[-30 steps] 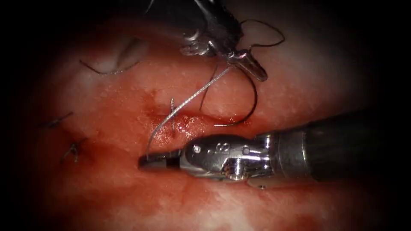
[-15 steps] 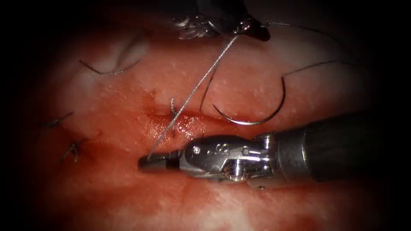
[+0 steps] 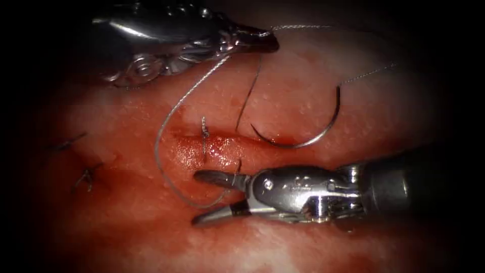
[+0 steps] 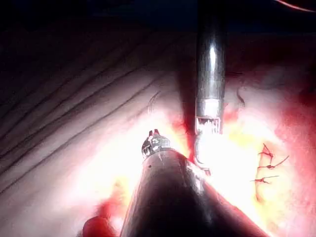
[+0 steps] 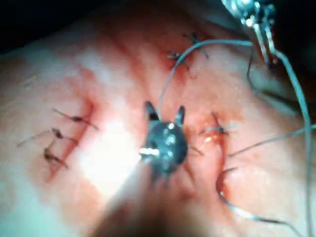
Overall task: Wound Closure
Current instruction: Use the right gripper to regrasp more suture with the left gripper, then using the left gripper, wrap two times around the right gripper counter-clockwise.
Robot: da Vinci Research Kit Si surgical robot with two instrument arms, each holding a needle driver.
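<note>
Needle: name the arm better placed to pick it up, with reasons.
Probably right. The right tool has open, empty jaws just below the needle, which lies free on the tissue. The left tool holds the thread farther up.

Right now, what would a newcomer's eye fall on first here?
The right tool low in the endoscope view, jaws spread open and holding nothing. Then the curved needle lying free on the tissue right of the cut, and the left tool, shut on the thread.
</note>
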